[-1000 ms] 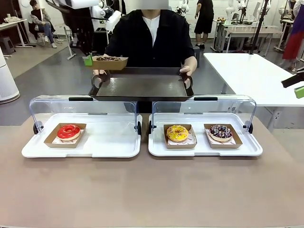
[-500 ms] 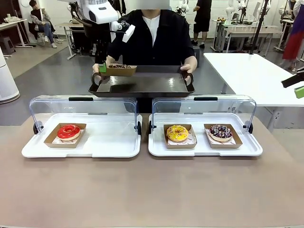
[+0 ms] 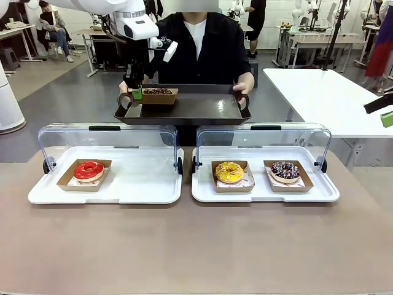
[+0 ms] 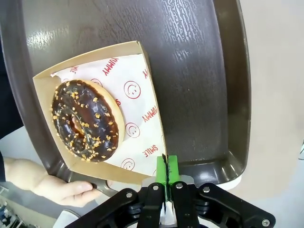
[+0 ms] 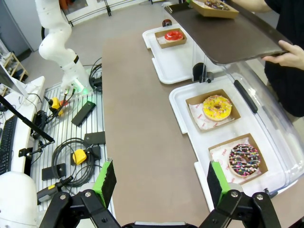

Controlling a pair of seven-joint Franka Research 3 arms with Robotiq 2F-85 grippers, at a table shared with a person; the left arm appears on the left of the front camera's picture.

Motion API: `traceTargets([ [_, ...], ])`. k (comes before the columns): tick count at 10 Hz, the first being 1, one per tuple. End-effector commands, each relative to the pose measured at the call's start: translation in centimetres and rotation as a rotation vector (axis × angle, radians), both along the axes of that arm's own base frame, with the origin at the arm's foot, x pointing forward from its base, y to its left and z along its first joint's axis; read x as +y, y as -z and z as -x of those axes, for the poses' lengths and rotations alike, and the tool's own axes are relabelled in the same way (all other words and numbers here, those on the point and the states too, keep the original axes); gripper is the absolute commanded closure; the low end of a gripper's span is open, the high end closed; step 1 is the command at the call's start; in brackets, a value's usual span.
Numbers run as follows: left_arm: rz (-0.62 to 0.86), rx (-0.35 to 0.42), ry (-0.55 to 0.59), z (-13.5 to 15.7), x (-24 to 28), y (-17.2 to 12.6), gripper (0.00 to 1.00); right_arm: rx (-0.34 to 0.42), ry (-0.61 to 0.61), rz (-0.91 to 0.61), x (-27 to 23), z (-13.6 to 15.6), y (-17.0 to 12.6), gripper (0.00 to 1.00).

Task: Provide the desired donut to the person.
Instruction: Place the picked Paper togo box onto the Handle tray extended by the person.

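Carton (image 3: 158, 96) with the chocolate donut (image 4: 87, 120) has shifted over the last second, from above the left end of the serving tray (image 3: 196, 109) to farther right over it, and lower. It's now at the tray's far left corner. The person (image 3: 196, 49) holds the tray by both handles, with one hand (image 4: 52, 183) just beside the carton's corner. Left gripper (image 4: 166, 166) is clamped tight, green pads pinching the carton wall. Can't tell if the carton base touches the tray or hangs just above it. Right gripper (image 5: 161, 178) is wide, holding nothing, well apart, unchanged. Red donut (image 3: 89, 169), yellow donut (image 3: 229, 172) and sprinkled donut (image 3: 285, 170) sit untouched in their cases. My read: delivery nearly done, release and retreat remain.
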State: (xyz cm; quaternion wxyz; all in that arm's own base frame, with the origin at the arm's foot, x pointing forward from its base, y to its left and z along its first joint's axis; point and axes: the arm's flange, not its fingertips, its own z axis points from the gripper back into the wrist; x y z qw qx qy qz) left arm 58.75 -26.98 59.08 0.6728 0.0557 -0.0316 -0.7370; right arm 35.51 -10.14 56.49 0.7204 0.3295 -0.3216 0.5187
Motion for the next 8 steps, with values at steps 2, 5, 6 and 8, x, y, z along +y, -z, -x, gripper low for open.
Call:
traceTargets([
  [2,-0.022,0.051,-0.006,-1.6,-0.4,-0.3,0.99,-0.014,-0.01,-0.02,0.0,-0.1,-0.1,0.0],
  [5,-0.013,0.071,-0.011,-2.4,0.0,0.5,0.99,-0.014,-0.01,-0.02,0.0,-0.1,-0.1,0.0],
  [6,-0.009,0.077,-0.009,-2.5,0.0,0.7,0.99,-0.014,-0.01,-0.02,0.0,-0.1,-0.1,0.0],
  [8,0.001,0.076,-0.006,-2.4,0.0,0.7,0.4,-0.014,-0.01,-0.02,0.0,-0.1,-0.1,0.0],
])
